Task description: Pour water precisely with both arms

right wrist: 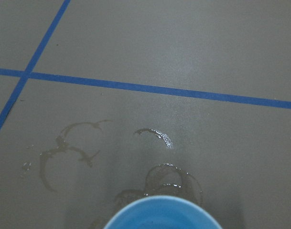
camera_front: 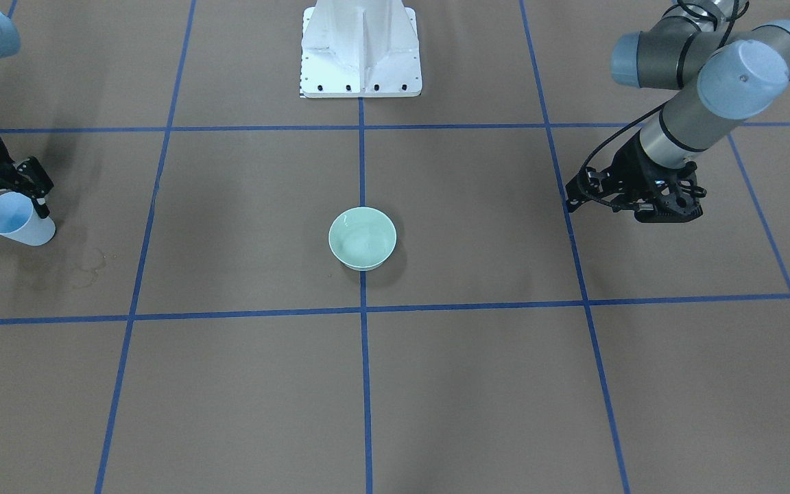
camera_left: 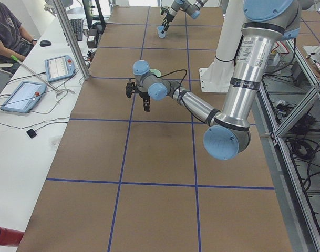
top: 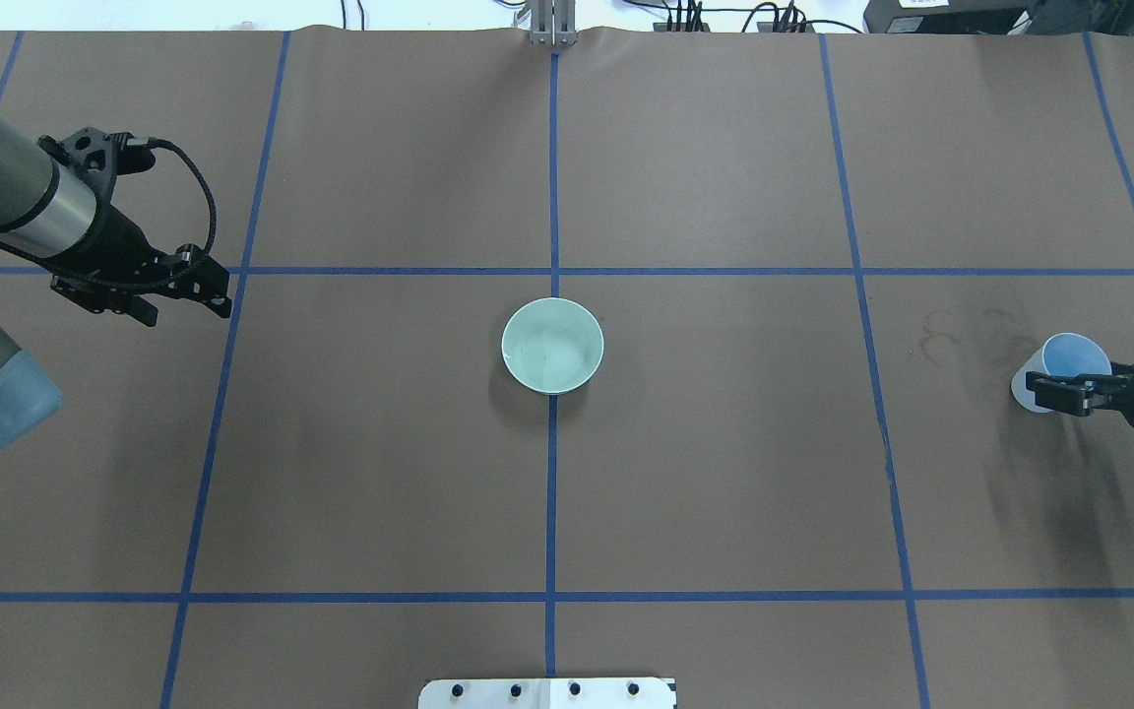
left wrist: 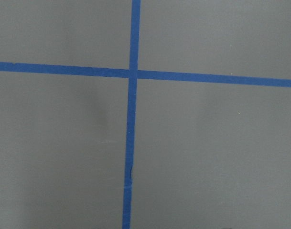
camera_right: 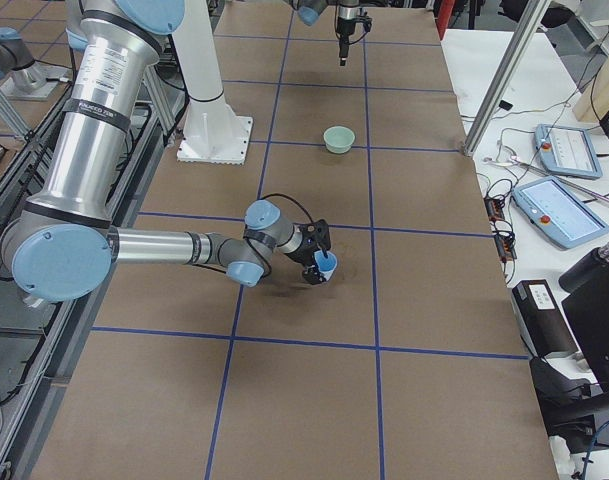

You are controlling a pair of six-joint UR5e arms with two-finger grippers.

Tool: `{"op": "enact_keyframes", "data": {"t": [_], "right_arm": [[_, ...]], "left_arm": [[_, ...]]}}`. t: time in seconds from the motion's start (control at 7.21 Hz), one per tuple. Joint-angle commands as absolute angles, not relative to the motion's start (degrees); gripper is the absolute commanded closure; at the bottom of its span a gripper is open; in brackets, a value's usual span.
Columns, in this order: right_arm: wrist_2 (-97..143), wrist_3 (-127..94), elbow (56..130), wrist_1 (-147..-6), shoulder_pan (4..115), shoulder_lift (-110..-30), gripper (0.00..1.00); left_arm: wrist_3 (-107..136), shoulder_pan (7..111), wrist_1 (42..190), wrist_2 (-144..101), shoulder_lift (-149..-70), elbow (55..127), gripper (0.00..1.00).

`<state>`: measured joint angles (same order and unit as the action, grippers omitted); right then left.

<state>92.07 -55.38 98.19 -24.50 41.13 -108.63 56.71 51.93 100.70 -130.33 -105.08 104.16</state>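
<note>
Cup between right gripper (top: 1069, 391) fingers.

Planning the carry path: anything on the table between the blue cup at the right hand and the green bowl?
Only wet ring-shaped stains near the blue cup and a blue tape line; otherwise bare up to the green bowl, per the overhead exterior view.

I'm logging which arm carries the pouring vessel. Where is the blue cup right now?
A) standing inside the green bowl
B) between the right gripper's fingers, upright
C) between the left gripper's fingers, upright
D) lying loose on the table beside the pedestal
B: the blue cup stands upright on the table between the right gripper's open fingers, far from the green bowl, while the left gripper holds nothing.
</note>
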Motion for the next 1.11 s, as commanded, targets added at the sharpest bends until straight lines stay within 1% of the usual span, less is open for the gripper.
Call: {"op": "enact_keyframes", "data": {"t": [0.0, 0.28, 0.42, 0.56, 0.69, 0.97], "right_arm": [[92.63, -55.11, 98.78, -24.43, 41.31, -108.81, 0.01], [95.52, -54.32, 98.79, -24.43, 42.62, -108.55, 0.01], [99.54, -51.88, 98.7, -24.61, 46.02, -108.2, 0.01], [103.32, -49.51, 98.7, -24.96, 50.32, -108.02, 0.01], [106.06, -49.31, 98.7, -25.31, 52.8, -107.32, 0.01], [112.47, -49.31, 99.14, -27.93, 58.85, -104.87, 0.01]], "left_arm": [[65.34, 47.76, 100.55, -130.17, -110.27, 103.54, 0.12], [74.06, 41.34, 100.63, -123.8, -119.05, 99.16, 0.12], [76.35, 38.79, 100.72, -122.1, -122.57, 96.53, 0.12], [78.64, 36.67, 100.81, -119.82, -128.78, 91.2, 0.12], [79.62, 35.26, 100.81, -118.14, -132.24, 87.31, 0.12], [79.8, 32.97, 101.69, -116.11, -133.93, 84.04, 0.12]]}}
